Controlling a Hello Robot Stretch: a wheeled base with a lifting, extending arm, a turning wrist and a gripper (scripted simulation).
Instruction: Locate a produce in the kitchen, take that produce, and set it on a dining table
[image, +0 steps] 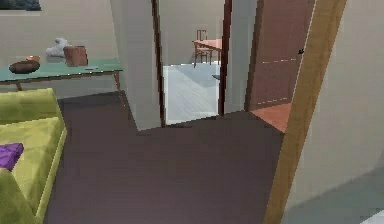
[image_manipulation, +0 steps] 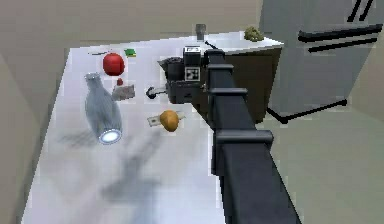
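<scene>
The end effector (image_manipulation: 158, 90) sits over the white tabletop (image_manipulation: 80, 170), just right of the glass bottle (image_manipulation: 100, 110) and a little farther out. Things lie on the tabletop around it, so I cannot tell whether it is grasping anything. Behind it, the arm (image_manipulation: 235, 130) runs as a dark square bar from the arm side view's bottom edge, reaching out level above the tabletop's right edge. A red round fruit (image_manipulation: 114, 64) stands beyond the bottle, close to it. An orange-brown round thing (image_manipulation: 170, 120) lies right of the bottle, beside the arm. A small white and red thing (image_manipulation: 125, 90) lies between the bottle and the end effector. The widest bare stretch of tabletop is on the near side of the bottle, and a wall bounds the tabletop on the bottle's left. Far right of the bottle stand a dark cabinet front (image_manipulation: 260, 75) and a grey fridge (image_manipulation: 330, 50). In the forward view, dark floor (image: 170, 160) leads to an open doorway (image: 190, 70). A green sofa (image: 25, 140) stands at that view's left, and a wooden post (image: 300, 130) crosses its right.
</scene>
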